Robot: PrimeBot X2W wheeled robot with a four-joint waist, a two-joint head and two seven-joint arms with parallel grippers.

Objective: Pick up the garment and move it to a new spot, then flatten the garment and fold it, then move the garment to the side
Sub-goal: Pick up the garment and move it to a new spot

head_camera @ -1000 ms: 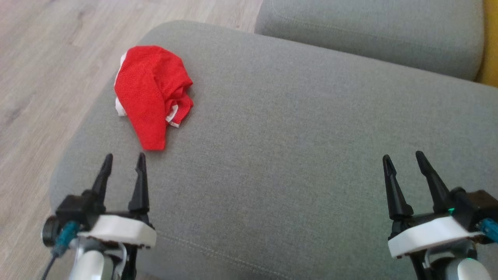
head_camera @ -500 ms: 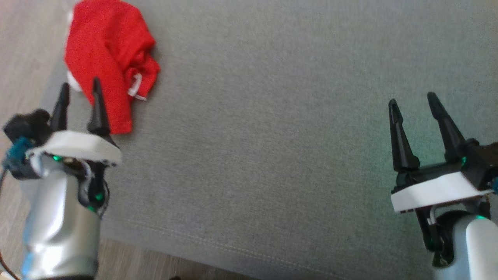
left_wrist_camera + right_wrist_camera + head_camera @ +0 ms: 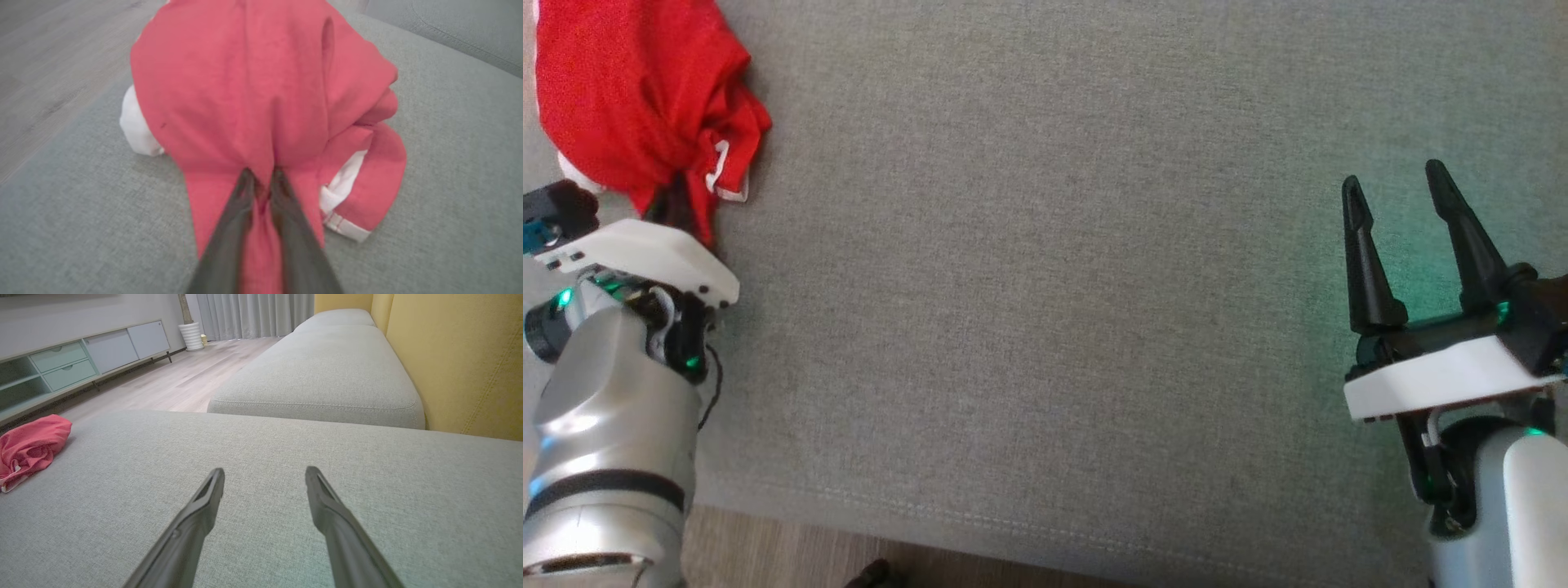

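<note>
The garment (image 3: pixel 629 90) is a crumpled red piece with white trim, lying at the far left of the grey sofa cushion (image 3: pixel 1054 286). My left gripper (image 3: pixel 678 208) has its fingers buried in the garment's near edge. In the left wrist view the garment (image 3: pixel 253 81) bunches around my left gripper (image 3: pixel 261 175), whose two fingers are pinched together on a red fold. My right gripper (image 3: pixel 1392 175) hovers open over bare cushion at the right, far from the garment. In the right wrist view, my right gripper (image 3: pixel 264 471) has nothing between its fingers, and the garment (image 3: pixel 28 449) lies far left.
Wooden floor (image 3: pixel 768 555) runs along the cushion's near and left edges. A second grey cushion (image 3: pixel 327 375) lies beyond, with a yellow backrest (image 3: pixel 461 355) on the right. A low cabinet (image 3: pixel 81 355) stands across the floor.
The head camera has tilted down and shifted. My left gripper reached forward into the garment's near edge and closed on a fold. My right gripper stays open.
</note>
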